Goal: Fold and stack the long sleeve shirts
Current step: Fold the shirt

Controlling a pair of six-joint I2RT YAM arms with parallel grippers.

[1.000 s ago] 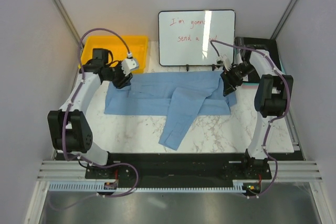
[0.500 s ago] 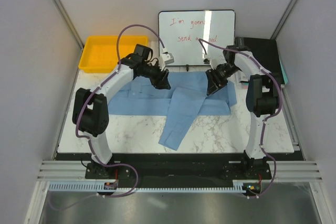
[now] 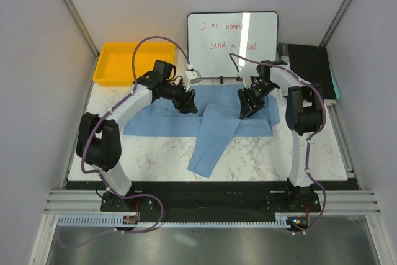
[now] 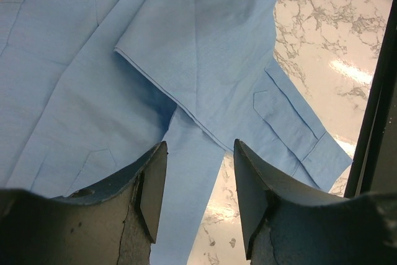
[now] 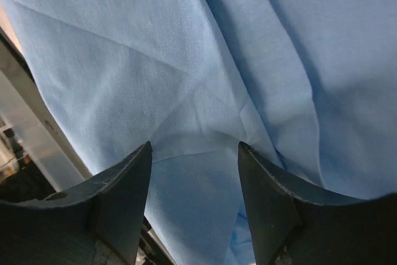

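Observation:
The light blue long sleeve shirt lies spread flat across the marble table, with one sleeve folded over and running down toward the near edge. My left gripper is open well above the shirt's upper middle; the left wrist view shows the cloth and the sleeve cuff beyond its jaws, nothing between them. My right gripper is open over the shirt's upper right part; the right wrist view is filled with the creased cloth. Neither gripper holds anything.
A yellow plastic tray stands at the back left. A whiteboard with red writing stands at the back centre. A black device sits at the back right. Bare marble table shows in front of the shirt.
Both grippers have moved inward from the shirt's outer ends to its upper middle. The left arm swung right from near the tray. The shirt lies as it did before.

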